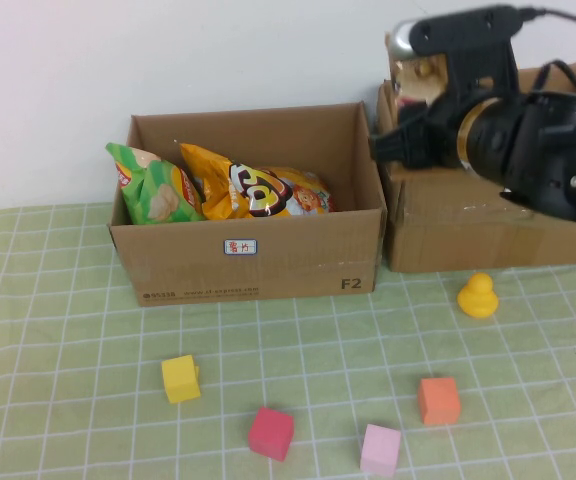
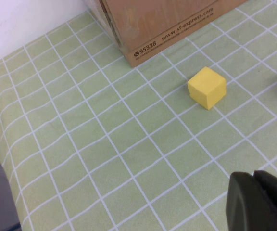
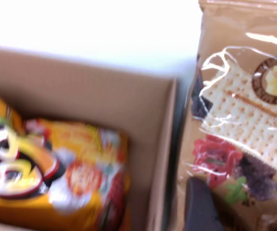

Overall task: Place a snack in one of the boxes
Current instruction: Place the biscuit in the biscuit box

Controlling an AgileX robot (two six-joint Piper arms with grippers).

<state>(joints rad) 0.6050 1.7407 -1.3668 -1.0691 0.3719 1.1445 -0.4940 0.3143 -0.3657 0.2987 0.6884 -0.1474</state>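
My right gripper (image 1: pixel 408 88) is shut on a brown cracker bag (image 1: pixel 415 72) and holds it up over the gap between the two cardboard boxes. In the right wrist view the bag (image 3: pixel 239 120) fills one side, with one dark finger (image 3: pixel 200 207) pressed on it; the other finger is hidden behind it. The left box (image 1: pixel 248 262) holds a green chip bag (image 1: pixel 153 190) and an orange snack bag (image 1: pixel 253 190), which also shows in the right wrist view (image 3: pixel 56 173). The right box (image 1: pixel 468 235) is partly hidden by the arm. My left gripper (image 2: pixel 256 185) is shut and empty, well above the cloth near the front left.
On the green checked cloth lie a yellow duck (image 1: pixel 478 296), a yellow cube (image 1: pixel 180 378), a red cube (image 1: pixel 271 432), a pink cube (image 1: pixel 380 448) and an orange cube (image 1: pixel 438 400). The yellow cube (image 2: pixel 207 87) lies ahead of my left gripper.
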